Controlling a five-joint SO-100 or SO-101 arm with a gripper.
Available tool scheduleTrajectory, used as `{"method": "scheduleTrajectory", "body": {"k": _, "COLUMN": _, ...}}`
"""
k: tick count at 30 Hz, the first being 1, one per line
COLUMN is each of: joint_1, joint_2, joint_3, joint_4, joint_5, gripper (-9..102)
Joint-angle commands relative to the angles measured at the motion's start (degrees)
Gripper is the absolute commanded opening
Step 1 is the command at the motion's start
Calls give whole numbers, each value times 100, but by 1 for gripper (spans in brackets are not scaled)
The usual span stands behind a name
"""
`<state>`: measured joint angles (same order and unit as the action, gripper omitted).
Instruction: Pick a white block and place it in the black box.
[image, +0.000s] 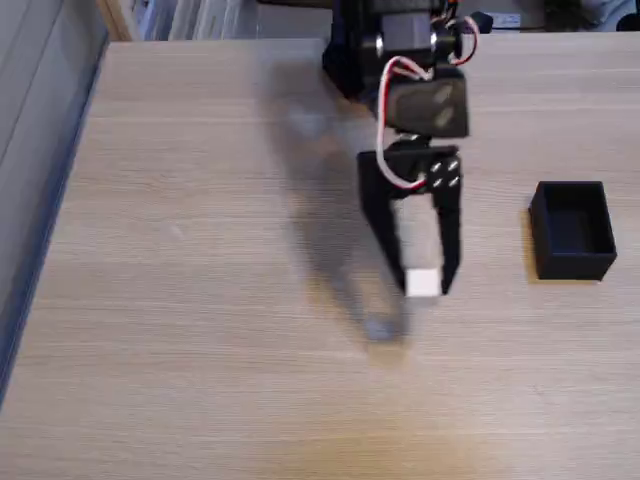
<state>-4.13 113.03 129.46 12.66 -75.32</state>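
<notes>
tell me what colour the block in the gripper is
White: the block sits between the gripper fingertips, clearest in the fixed view.

In the fixed view the white block (422, 282) sits between the gripper (424, 284) fingertips. The black box (572, 231) stands to their right on the table (200, 300).

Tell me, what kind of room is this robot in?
Probably a hobby desk or small workroom. A light wooden table holds just a small black box, and the claw grips a white block. Shelves with papers seem to sit behind.
</notes>
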Motion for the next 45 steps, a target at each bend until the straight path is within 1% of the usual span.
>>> {"method": "scheduleTrajectory", "body": {"k": 1, "joint_1": -519, "joint_2": 861, "joint_3": 396, "joint_4": 79, "joint_5": 70, "gripper": 0}}
{"method": "scheduleTrajectory", "body": {"k": 6, "joint_1": -1257, "joint_2": 1600, "joint_3": 896, "joint_4": 281, "joint_5": 62, "gripper": 0}}
{"method": "scheduleTrajectory", "body": {"k": 11, "joint_1": -1811, "joint_2": 1881, "joint_3": 1125, "joint_4": 343, "joint_5": -53, "gripper": 0}}
{"method": "scheduleTrajectory", "body": {"k": 21, "joint_1": -2443, "joint_2": 1169, "joint_3": 1020, "joint_4": -97, "joint_5": -264, "gripper": 0}}
{"method": "scheduleTrajectory", "body": {"k": 27, "joint_1": -2672, "joint_2": 712, "joint_3": 923, "joint_4": -246, "joint_5": -325, "gripper": 0}}
{"method": "scheduleTrajectory", "body": {"k": 38, "joint_1": -2777, "joint_2": 193, "joint_3": 861, "joint_4": -255, "joint_5": -352, "gripper": 0}}
{"method": "scheduleTrajectory", "body": {"k": 45, "joint_1": -2839, "joint_2": 44, "joint_3": 606, "joint_4": 70, "joint_5": -536, "gripper": 2}}
